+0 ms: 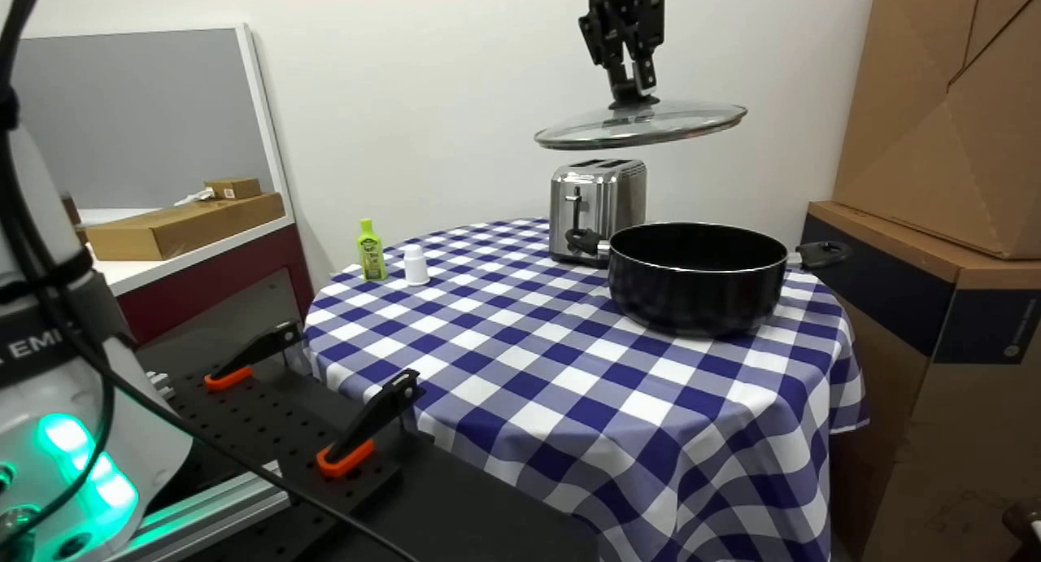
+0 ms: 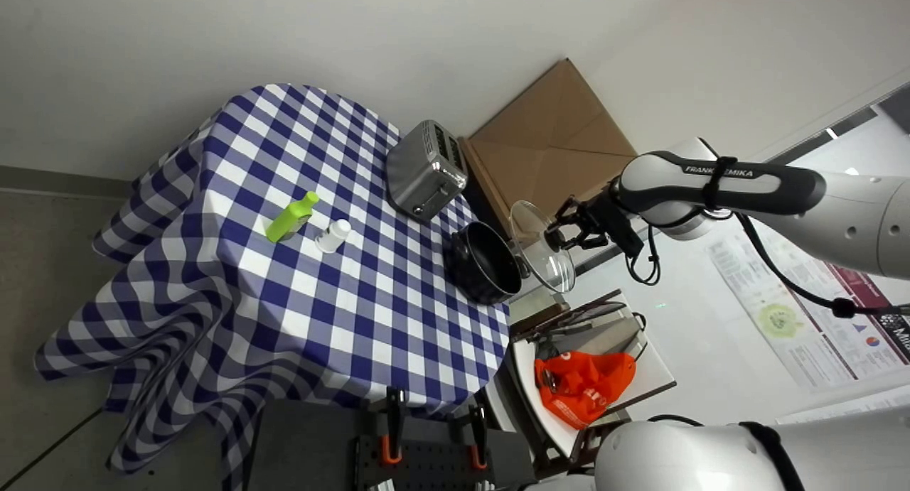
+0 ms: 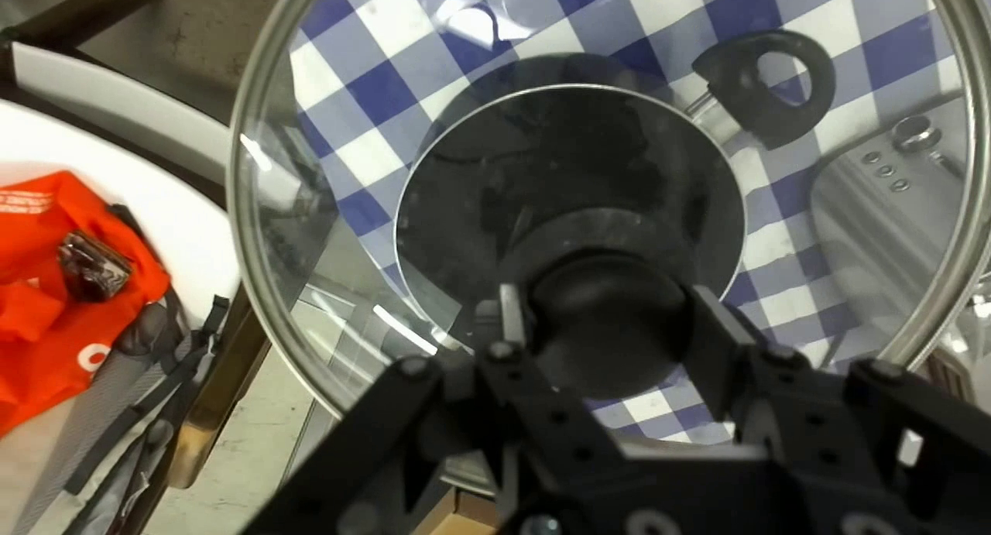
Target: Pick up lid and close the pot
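The clear glass lid hangs in the air above the black pot, tilted a little. My gripper is shut on the lid's dark knob from above. In the other-angle exterior view the lid and gripper show above the pot. In the wrist view the fingers stand on both sides of the knob. The lid's rim frames the pot, seen through the glass and off-centre. The pot is uncovered and stands upright on the checked cloth, with a gap below the lid.
A steel toaster stands close beside the pot's handle. A green bottle and a white bottle stand farther along the table. Large cardboard boxes rise beside the table. A chair with an orange bag stands near the table edge.
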